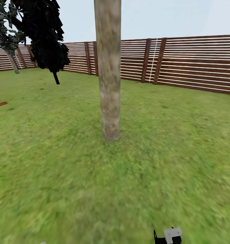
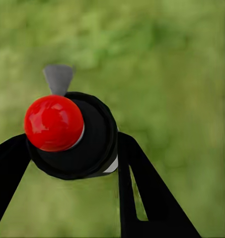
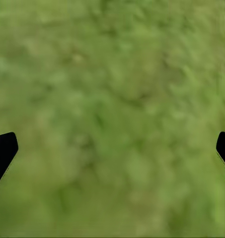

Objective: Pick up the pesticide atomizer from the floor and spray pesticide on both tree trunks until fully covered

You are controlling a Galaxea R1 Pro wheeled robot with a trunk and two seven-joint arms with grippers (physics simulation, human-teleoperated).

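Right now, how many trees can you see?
3. One bare trunk stands straight ahead on the grass; two leafy trees, one dark and one paler, are further back to the left, near the fence. Others may be out of view.

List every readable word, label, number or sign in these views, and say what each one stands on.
None: no view carries readable text.
The black bottle with a red cap, clamped in the left claw, shows no label.
The tree trunk, the slat fence and the grass bear no signs or numbers.
The right claw, open over grass, is unmarked.

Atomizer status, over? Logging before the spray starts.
Left gripper shut on atomizer. Right gripper open, empty. Tree trunk dead ahead, grass between.
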